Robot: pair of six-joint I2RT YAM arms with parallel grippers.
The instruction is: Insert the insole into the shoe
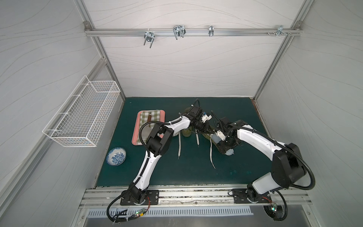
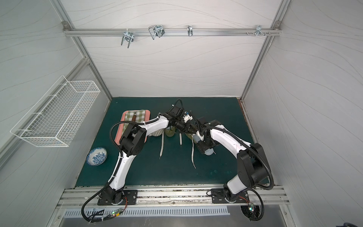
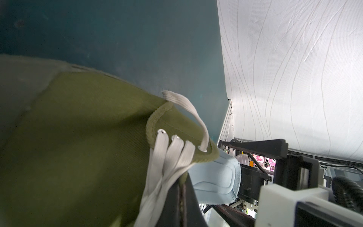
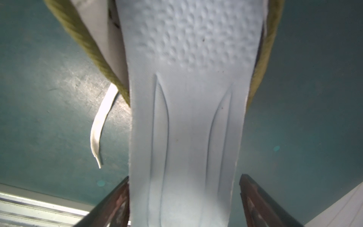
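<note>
Insole [image 4: 186, 118] pale blue, far end hidden inside olive shoe [image 3: 78, 137], rest sticking out. Flanked by right gripper [image 4: 183, 176], fingers [image 4: 255, 196] apart, sliver of gap one side. Left gripper [image 3: 181, 188] pinched shut on shoe collar beside laces [image 3: 167, 157]. Shoe mostly hidden under wrists in both top views.

A robotics lab test cell: aluminium-profile frame [image 1: 117, 32], white panel walls [image 1: 176, 68] (wavy-lined), green bench mat [image 1: 176, 173].
</note>
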